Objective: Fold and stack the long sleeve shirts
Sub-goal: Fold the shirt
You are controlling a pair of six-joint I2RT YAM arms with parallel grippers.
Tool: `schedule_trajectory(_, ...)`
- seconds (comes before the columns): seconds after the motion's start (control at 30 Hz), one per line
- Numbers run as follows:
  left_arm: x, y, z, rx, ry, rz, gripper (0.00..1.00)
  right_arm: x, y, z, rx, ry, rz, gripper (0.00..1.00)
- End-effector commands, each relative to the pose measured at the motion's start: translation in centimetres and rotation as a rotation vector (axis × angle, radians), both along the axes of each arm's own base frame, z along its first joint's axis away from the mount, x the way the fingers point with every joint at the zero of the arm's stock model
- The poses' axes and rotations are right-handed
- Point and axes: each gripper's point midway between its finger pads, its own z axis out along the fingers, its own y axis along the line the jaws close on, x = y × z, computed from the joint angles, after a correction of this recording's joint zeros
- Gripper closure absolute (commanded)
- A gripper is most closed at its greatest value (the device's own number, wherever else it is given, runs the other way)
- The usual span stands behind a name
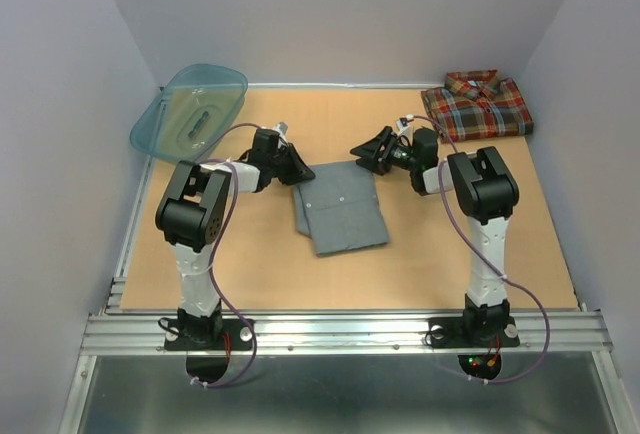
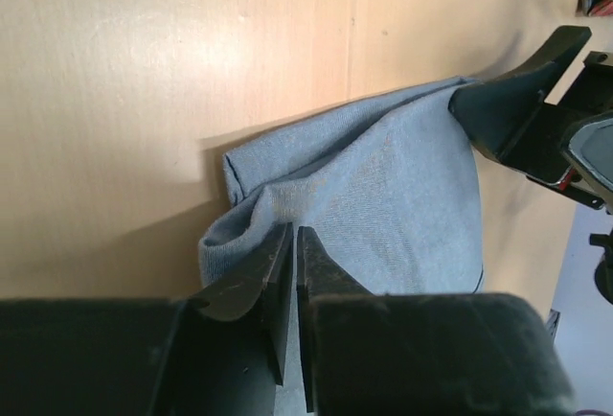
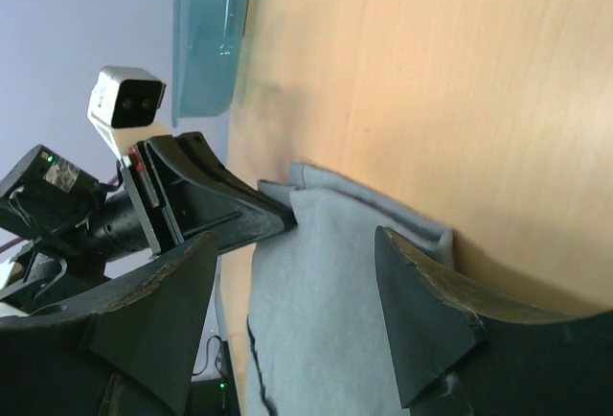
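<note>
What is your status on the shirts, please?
Left hand shut on grey shirt, far edge. Right hand open, straddling same edge. Plaid shirt folded, far right corner. Nothing in the way.

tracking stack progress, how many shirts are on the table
2: grey shirt in the middle, plaid shirt folded at the far right corner; none visible in the basin.

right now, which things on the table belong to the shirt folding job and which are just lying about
Job:
grey shirt, pinched by the left gripper
plaid shirt, folded, far right corner

Lying about:
teal basin, far left corner
</note>
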Motion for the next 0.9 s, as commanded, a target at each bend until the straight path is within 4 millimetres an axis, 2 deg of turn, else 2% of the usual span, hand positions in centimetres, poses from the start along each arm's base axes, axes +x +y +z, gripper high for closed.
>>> schedule_trajectory(0.0,-0.2,0.2,6.4,-0.019,-0.131,-0.040,0.79,-1.5,-0.9,3.6,-0.040,-0.091,0.013,0.28)
schedule_trajectory(0.03,-0.6,0.2,7.2,-0.022,-0.145,-0.049,0.78,-2.1,-1.0,4.0,-0.039,-0.094,0.018,0.28)
schedule_trajectory(0.07,-1.3,0.1,7.7,-0.018,-0.145,-0.062,0.75,-2.8,-1.2,6.1,-0.035,-0.136,0.024,0.28)
schedule_trajectory(0.1,-2.0,0.1,7.9,-0.011,-0.144,-0.072,0.73,-3.7,-1.1,6.5,-0.032,-0.139,0.039,0.28)
schedule_trajectory(0.13,-2.7,0.1,9.3,-0.004,-0.179,-0.091,0.72,-5.2,-1.4,5.9,-0.038,-0.112,0.046,0.28)
schedule_trajectory(0.17,-3.6,-0.1,9.2,0.007,-0.168,-0.105,0.69,-6.0,-1.5,6.3,-0.036,-0.113,0.053,0.28)
schedule_trajectory(0.2,-4.8,-0.1,8.8,0.016,-0.155,-0.121,0.68,-7.2,-1.5,7.5,-0.031,-0.136,0.071,0.28)
schedule_trajectory(0.23,-6.0,-0.9,9.4,0.015,-0.170,-0.156,0.66,-8.0,-1.6,7.5,-0.029,-0.127,0.080,0.28)
schedule_trajectory(0.27,-7.2,-1.5,9.2,0.014,-0.159,-0.186,0.66,-9.5,-1.7,6.5,-0.033,-0.094,0.092,0.28)
schedule_trajectory(0.3,-8.5,-1.7,8.4,0.017,-0.137,-0.205,0.65,-10.4,-1.7,7.3,-0.028,-0.110,0.105,0.28)
schedule_trajectory(0.33,-10.2,-3.1,8.3,0.011,-0.133,-0.257,0.65,-11.1,-1.8,7.1,-0.029,-0.104,0.112,0.28)
schedule_trajectory(0.47,-14.6,-5.5,5.9,0.021,-0.064,-0.377,0.64,-14.7,-1.9,4.2,-0.047,-0.020,0.137,0.28)
schedule_trajectory(0.53,-15.6,-5.2,4.4,0.029,-0.016,-0.381,0.65,-15.8,-1.8,2.8,-0.060,0.011,0.154,0.28)
schedule_trajectory(0.6,-15.9,-4.4,3.3,0.059,0.004,-0.376,0.65,-17.5,-1.3,0.3,-0.088,0.059,0.180,0.28)
schedule_trajectory(0.63,-15.9,-4.2,2.9,0.075,0.012,-0.375,0.66,-17.8,-1.2,0.0,-0.096,0.061,0.181,0.28)
schedule_trajectory(0.67,-16.0,-3.6,2.3,0.104,0.027,-0.370,0.66,-18.4,-1.3,-1.7,-0.113,0.100,0.176,0.28)
schedule_trajectory(0.77,-16.5,-2.5,0.2,0.147,0.102,-0.355,0.68,-20.0,-2.0,-4.3,-0.133,0.159,0.157,0.28)
schedule_trajectory(0.83,-16.4,-0.7,-1.3,0.167,0.151,-0.301,0.71,-20.7,-2.3,-5.3,-0.150,0.181,0.141,0.28)
schedule_trajectory(0.87,-16.2,0.1,-1.8,0.178,0.164,-0.275,0.72,-20.8,-2.4,-5.1,-0.152,0.174,0.138,0.28)
